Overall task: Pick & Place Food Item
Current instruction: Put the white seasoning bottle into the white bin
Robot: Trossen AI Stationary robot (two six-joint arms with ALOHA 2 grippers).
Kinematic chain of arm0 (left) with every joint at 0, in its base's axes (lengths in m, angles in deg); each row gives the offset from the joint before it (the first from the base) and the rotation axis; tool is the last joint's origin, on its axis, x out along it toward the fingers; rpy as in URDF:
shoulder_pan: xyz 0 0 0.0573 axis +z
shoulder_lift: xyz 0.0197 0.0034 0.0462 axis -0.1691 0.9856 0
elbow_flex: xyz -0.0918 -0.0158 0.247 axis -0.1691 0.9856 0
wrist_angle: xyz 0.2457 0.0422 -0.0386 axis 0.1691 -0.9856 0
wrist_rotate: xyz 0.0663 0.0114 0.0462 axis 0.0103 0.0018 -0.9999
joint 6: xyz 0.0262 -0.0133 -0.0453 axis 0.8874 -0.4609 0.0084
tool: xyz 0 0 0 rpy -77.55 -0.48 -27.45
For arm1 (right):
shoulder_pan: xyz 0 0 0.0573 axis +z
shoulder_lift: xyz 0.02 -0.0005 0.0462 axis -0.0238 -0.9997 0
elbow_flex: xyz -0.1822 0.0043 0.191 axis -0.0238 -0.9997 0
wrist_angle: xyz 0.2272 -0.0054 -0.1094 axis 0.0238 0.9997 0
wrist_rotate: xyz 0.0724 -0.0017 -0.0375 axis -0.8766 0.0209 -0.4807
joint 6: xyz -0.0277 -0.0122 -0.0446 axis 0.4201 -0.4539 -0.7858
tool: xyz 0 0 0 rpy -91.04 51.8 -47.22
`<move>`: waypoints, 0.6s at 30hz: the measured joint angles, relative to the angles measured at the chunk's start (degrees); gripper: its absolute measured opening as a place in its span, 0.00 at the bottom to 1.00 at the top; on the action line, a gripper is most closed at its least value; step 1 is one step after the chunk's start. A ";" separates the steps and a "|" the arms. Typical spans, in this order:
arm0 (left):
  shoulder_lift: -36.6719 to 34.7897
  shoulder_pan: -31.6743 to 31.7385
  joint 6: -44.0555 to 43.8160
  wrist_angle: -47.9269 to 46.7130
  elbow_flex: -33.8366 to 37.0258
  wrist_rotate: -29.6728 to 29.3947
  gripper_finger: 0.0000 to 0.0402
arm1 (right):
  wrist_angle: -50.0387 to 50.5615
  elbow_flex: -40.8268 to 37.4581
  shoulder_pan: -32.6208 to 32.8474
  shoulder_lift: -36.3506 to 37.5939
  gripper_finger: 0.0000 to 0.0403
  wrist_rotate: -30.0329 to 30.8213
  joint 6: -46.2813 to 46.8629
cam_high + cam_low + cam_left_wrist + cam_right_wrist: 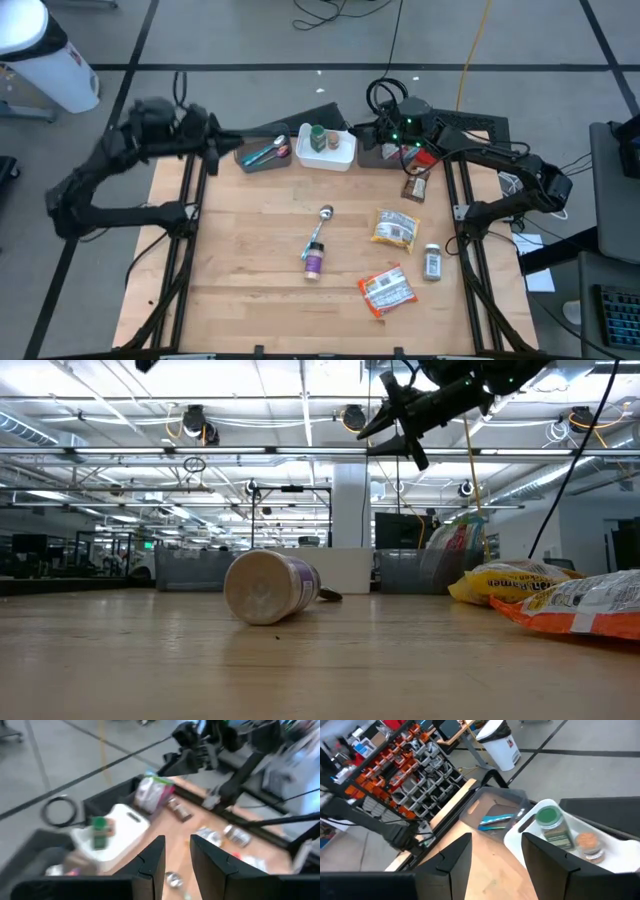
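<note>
Grey workshop floor crossed by dark lines, and in the middle of it a pale wooden bench (250, 230). Behind, high above the bench, long rows of ceiling lights and metal racking.

Along the far edge of the bench, from left to right: a grey bin (262, 155) with a blue thing inside, a white tray (345, 155) and a dark bin (380, 155). In the white tray, upright and side by side: a green-lidded jar (318, 136) and a smaller jar (589, 845) with orange-brown contents.

Out on the open wood, the food, none of it held:
- a purple jar (314, 262), on its side near the middle, one round end toward the low camera;
- a metal scoop (325, 214) just beyond it;
- a yellow bag (393, 228), flat, to the right of the scoop;
- an orange bag (386, 291), flat, nearer the front edge;
- a small spice jar (432, 262), lying between those two bags and the right rail;
- a brown packet (415, 187) near the dark bin.

Left gripper (177, 860): up in the air at the far left corner, just beside the grey bin, aimed across the bench; fingers (152, 862) apart, nothing between them.

Right gripper (496, 865): raised over the far right end near the dark bin, facing the white tray and the grey bin; fingers (547, 857) apart too, gripping nothing.
</note>
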 joint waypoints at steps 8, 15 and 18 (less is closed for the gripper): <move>-6.35 -6.97 -17.66 37.91 31.45 0.50 0.25 | -0.98 0.00 7.31 -1.85 0.41 13.98 3.94; 0.06 -9.72 -26.64 64.34 45.04 0.96 0.25 | -8.70 0.06 13.84 -7.36 0.41 18.84 6.65; 2.29 -10.79 -25.70 67.69 45.33 2.45 0.25 | -13.13 -0.04 16.45 -10.87 0.41 18.84 7.95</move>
